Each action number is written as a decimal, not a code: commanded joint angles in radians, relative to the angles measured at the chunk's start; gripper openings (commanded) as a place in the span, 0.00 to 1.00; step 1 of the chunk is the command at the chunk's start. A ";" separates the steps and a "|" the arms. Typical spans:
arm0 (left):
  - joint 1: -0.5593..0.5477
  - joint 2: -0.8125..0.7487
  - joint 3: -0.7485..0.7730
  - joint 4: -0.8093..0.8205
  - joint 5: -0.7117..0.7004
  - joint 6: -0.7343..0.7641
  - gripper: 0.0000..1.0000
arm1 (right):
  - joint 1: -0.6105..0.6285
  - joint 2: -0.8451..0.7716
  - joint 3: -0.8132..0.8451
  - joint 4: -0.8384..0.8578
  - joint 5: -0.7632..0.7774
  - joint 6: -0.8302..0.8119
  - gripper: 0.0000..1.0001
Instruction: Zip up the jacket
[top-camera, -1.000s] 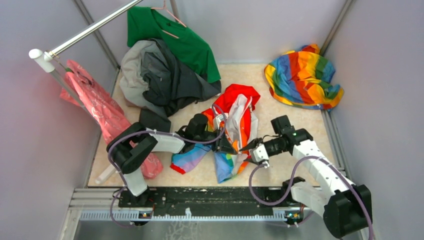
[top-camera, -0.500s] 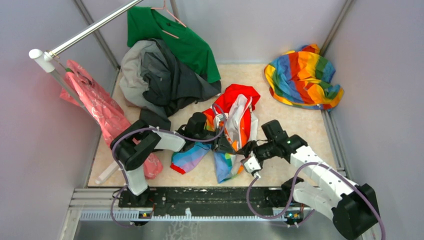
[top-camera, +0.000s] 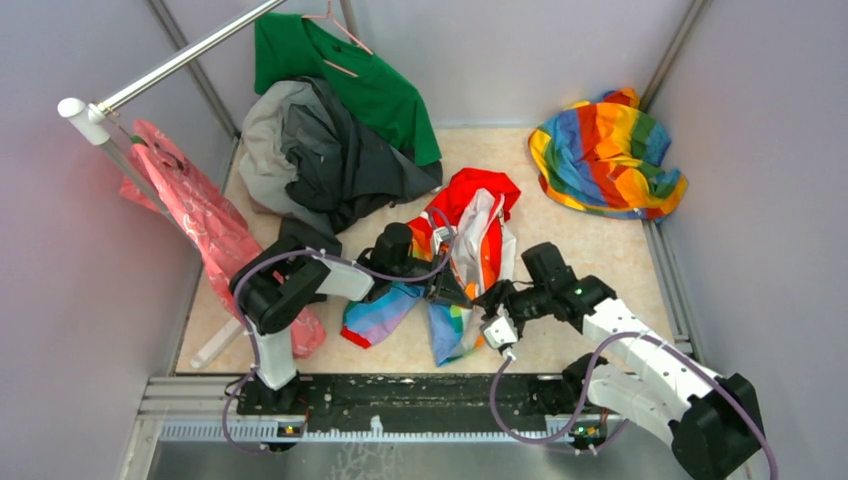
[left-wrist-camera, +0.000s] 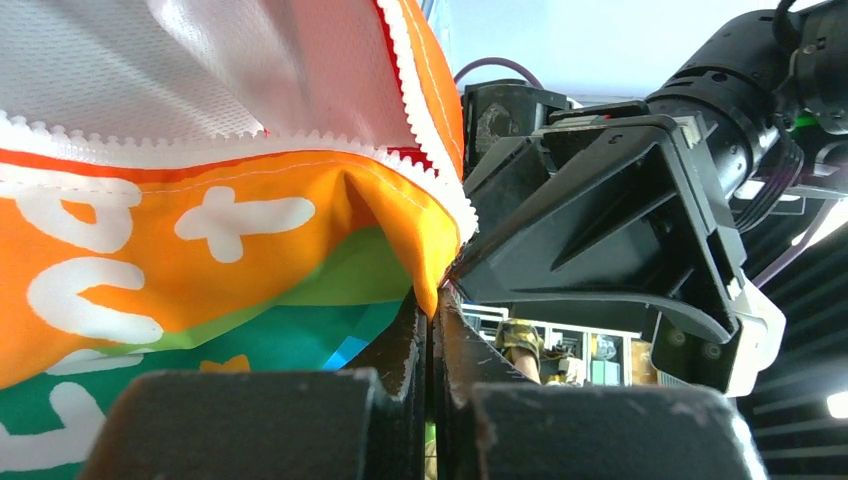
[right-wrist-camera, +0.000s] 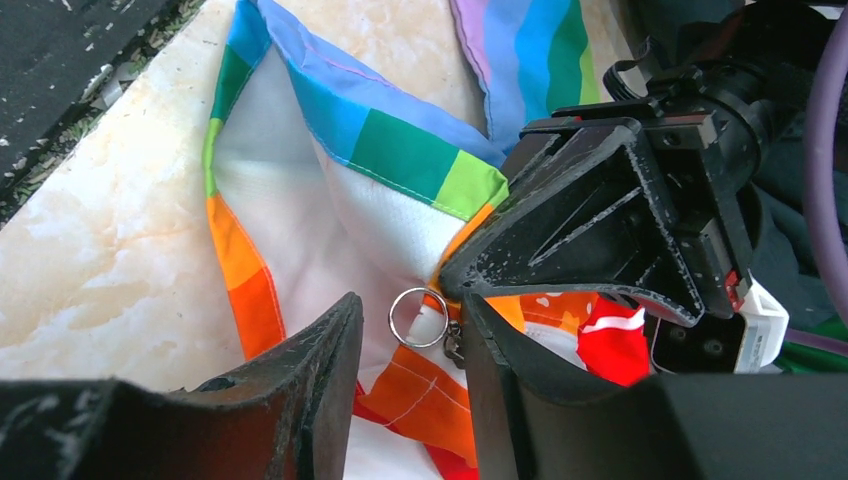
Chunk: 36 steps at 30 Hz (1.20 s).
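The jacket (top-camera: 472, 250) lies rumpled mid-tabletop (top-camera: 590, 240), between the two arms. The left pincer (left-wrist-camera: 431, 318) is clamped tight on the orange hem corner (left-wrist-camera: 420, 262). The right pincer (right-wrist-camera: 410, 325) gapes around the ring pull (right-wrist-camera: 418, 317), gripping nothing. If it closes off-centre, the thin ring may slip out. A hard tug could drag the hem from the left grip.

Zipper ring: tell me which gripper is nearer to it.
Right, narrowly. The ring hangs in the gap between the right gripper's open fingers. The left gripper is shut on the jacket edge just beside the ring.
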 joint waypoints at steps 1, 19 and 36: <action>0.012 0.012 0.031 0.066 0.047 -0.029 0.00 | 0.016 -0.024 -0.009 0.033 0.018 -0.003 0.42; 0.015 0.045 0.029 0.172 0.093 -0.112 0.00 | 0.039 -0.052 -0.010 0.098 0.078 0.060 0.30; 0.021 0.062 0.030 0.159 0.094 -0.096 0.00 | 0.039 -0.079 0.029 0.087 0.082 0.138 0.28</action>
